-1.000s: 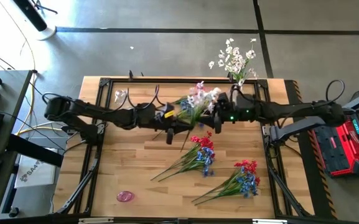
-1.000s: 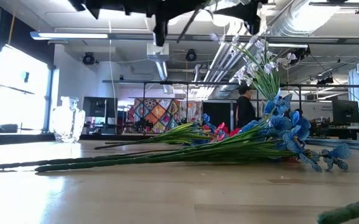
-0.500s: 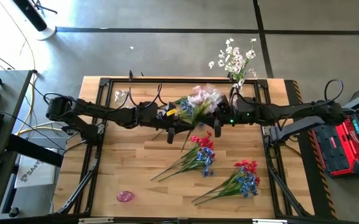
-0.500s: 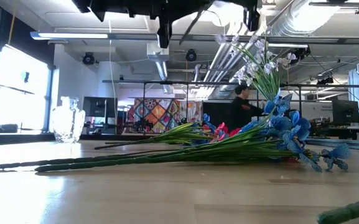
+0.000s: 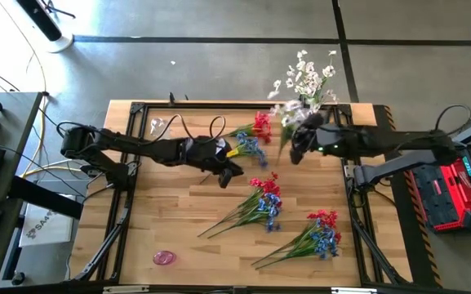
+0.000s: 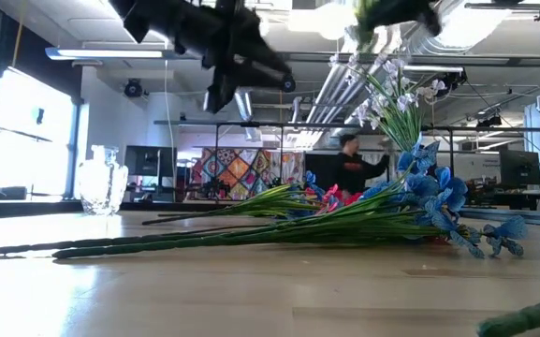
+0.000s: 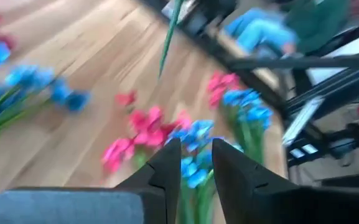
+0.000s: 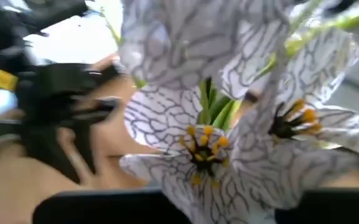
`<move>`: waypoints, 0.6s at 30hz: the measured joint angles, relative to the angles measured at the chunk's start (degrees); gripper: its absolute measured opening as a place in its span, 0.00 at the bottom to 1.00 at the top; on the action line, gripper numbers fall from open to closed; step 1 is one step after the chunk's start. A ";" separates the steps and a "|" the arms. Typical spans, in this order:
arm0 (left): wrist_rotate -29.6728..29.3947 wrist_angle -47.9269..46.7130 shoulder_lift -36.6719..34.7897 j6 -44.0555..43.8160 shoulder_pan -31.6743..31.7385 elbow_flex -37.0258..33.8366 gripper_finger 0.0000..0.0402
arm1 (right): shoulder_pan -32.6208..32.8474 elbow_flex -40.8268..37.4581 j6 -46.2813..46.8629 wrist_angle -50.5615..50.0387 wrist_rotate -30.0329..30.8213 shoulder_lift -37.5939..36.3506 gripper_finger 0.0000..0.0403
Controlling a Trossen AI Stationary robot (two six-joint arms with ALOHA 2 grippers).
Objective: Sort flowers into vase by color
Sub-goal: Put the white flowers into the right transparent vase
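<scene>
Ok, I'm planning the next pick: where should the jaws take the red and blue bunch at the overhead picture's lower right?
Midway along its bare green stems, from straight above, jaws across them: the bunch lies flat, stems bundled toward the lower left, blossoms fanning loosely at the other end. Currently the left gripper holds another red-blue spray, the right gripper white flowers.

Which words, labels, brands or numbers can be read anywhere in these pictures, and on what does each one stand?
No text can be read for certain.
White sheet on the floor left of the table: dark print, too small to read.
Red case right of the table: small labels, too small to read.
Left and right wrist views: too blurred, no text.
</scene>
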 joint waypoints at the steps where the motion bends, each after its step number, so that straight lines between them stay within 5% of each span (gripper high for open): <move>1: -0.20 -1.16 0.00 0.50 0.01 -0.02 0.20 | 0.10 1.32 0.44 -3.35 2.73 -0.71 0.00; 18: -3.53 -5.19 -0.02 1.17 -0.07 -0.02 0.20 | 0.30 3.99 17.32 -29.71 30.83 -12.56 0.00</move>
